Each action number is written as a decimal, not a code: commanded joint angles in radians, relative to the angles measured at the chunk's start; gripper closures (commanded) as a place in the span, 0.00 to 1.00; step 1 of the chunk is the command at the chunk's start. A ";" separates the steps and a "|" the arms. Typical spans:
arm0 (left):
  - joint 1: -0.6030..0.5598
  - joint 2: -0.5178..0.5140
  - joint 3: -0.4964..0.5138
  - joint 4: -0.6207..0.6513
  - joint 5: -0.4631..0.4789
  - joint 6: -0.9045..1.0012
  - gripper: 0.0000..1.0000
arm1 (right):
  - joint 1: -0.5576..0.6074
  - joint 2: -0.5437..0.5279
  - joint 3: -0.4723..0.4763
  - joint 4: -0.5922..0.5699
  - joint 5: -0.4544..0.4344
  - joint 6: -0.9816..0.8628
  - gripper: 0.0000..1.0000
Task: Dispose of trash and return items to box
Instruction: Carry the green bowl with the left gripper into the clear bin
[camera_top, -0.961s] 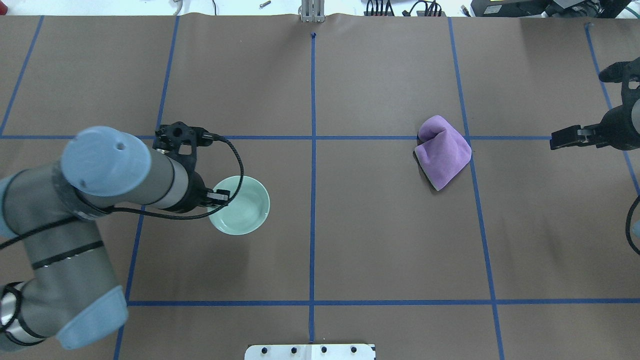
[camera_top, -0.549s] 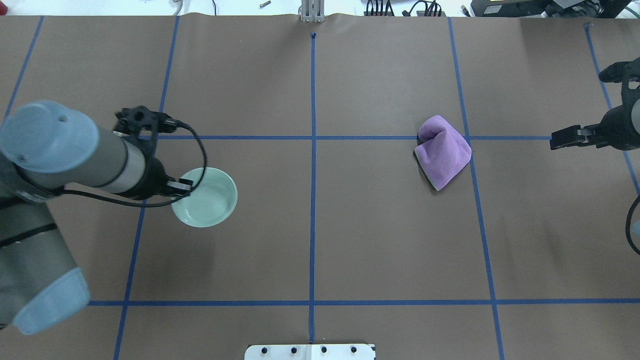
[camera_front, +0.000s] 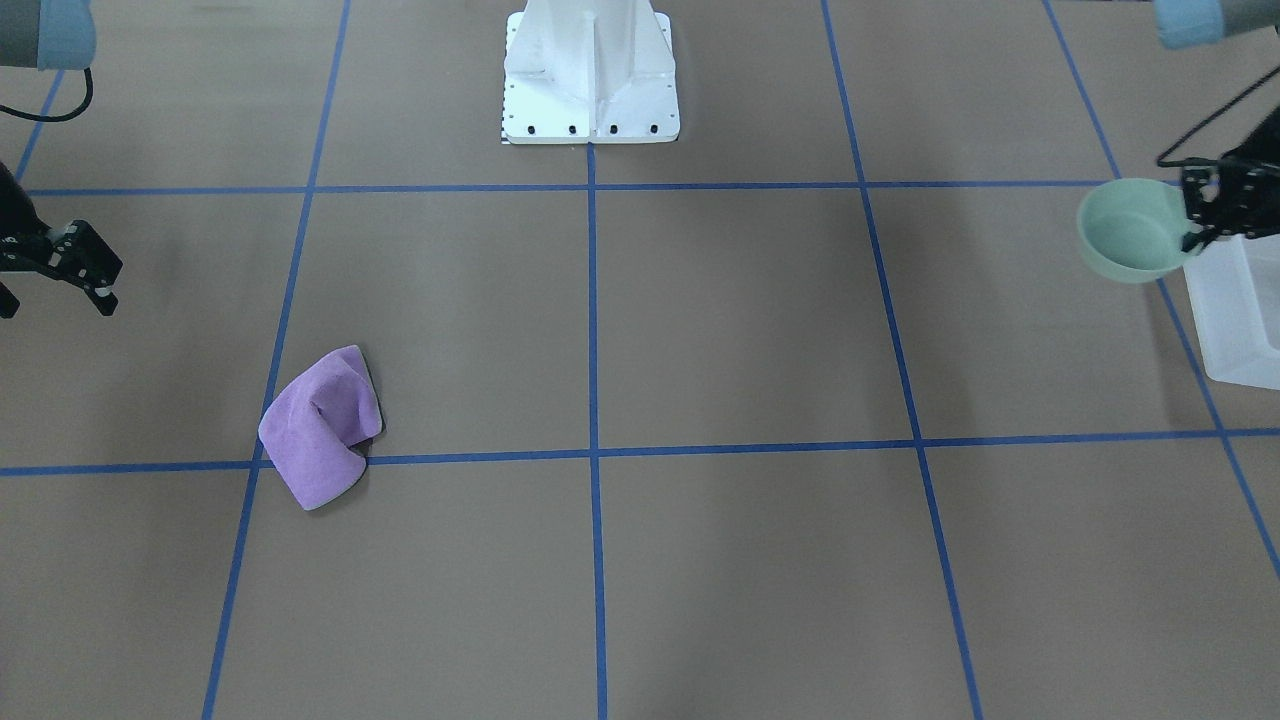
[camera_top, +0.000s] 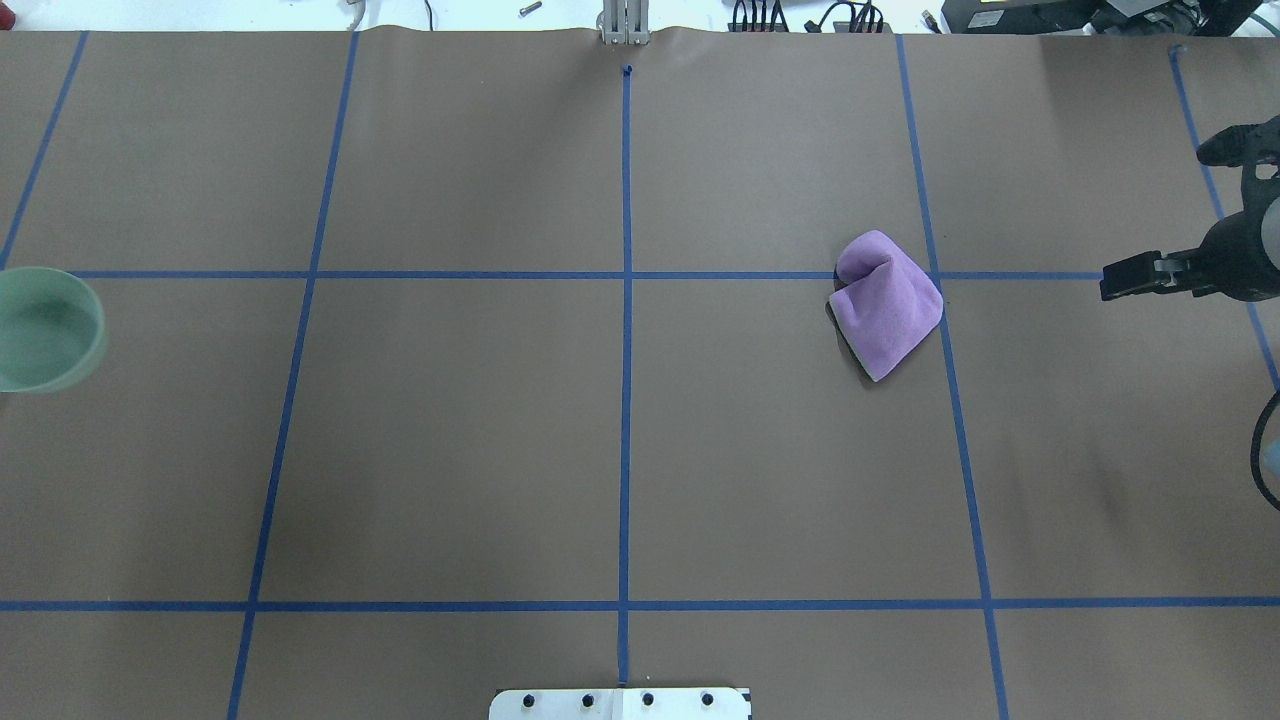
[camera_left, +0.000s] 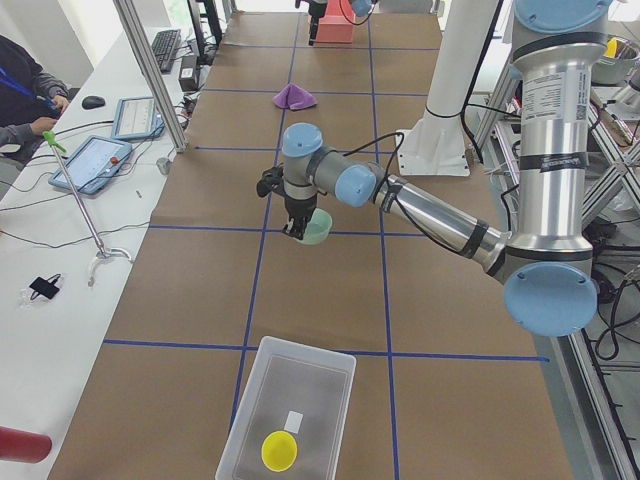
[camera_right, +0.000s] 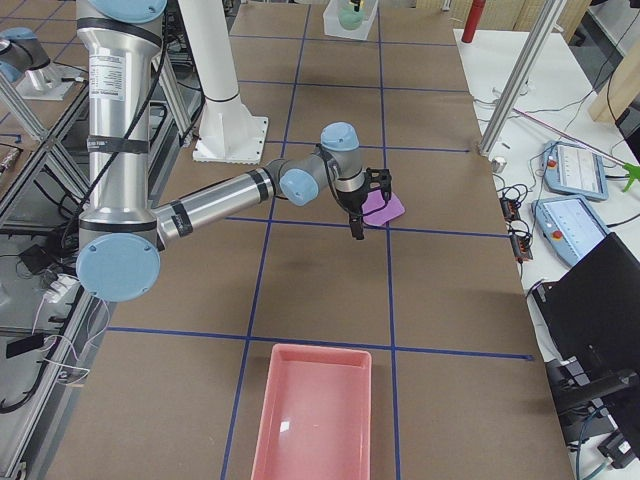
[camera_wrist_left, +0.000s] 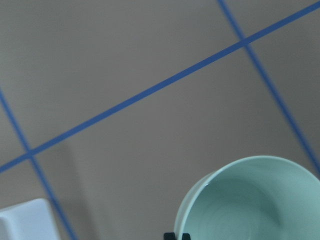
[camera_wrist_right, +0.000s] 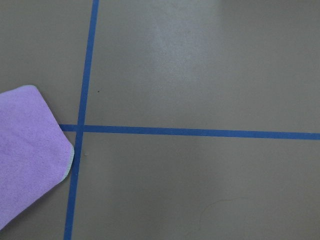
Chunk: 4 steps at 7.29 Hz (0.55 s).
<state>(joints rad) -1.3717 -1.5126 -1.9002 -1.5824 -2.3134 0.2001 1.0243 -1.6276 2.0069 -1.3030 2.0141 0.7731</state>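
Brown paper covers the desk, marked into a grid by blue tape lines. A crumpled purple cloth lies in the desk's right half, one corner lapping a tape line just beside a crossing. An empty pink tray sits at the right-hand end.

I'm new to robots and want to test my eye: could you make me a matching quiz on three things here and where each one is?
Things:
1. green bowl
2. purple cloth
3. white bin

States:
A. lying loose on the table
B. has a small yellow thing inside
C. gripped at its rim by the left gripper, up off the table

Pairs: 1-C, 2-A, 3-B.
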 joint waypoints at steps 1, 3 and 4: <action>-0.177 -0.032 0.259 -0.013 -0.043 0.363 1.00 | -0.001 -0.001 0.001 0.001 0.000 0.000 0.00; -0.233 -0.046 0.445 -0.135 -0.043 0.508 1.00 | -0.001 0.000 0.001 0.001 0.000 0.000 0.00; -0.234 -0.047 0.586 -0.292 -0.043 0.510 1.00 | -0.001 0.002 0.001 0.001 0.000 -0.002 0.00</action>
<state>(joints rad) -1.5907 -1.5559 -1.4698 -1.7216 -2.3556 0.6756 1.0233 -1.6273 2.0079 -1.3023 2.0141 0.7728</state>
